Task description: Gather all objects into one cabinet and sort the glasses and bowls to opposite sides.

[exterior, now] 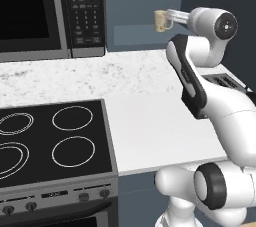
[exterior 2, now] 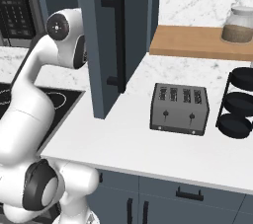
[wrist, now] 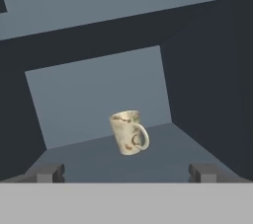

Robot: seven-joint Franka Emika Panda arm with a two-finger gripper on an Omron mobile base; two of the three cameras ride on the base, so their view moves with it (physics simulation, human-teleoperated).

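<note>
A cream mug (wrist: 128, 132) is seen on the cabinet shelf (wrist: 163, 151), straight ahead of the gripper (wrist: 127, 172) and centred between its fingertips. The jaws are spread wide and hold nothing. The mug stands slightly tilted, handle to the right.

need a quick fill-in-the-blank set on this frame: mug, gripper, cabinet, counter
1. The mug in the hand view is cream-beige and sits ____ the cabinet.
2. The gripper is ____, fingers set wide with the mug apart from them.
3. The cabinet door has a long vertical ____ bar handle.
4. On the counter, a ____ stands right of the door.

Missing: inside; open; black; toaster
</note>
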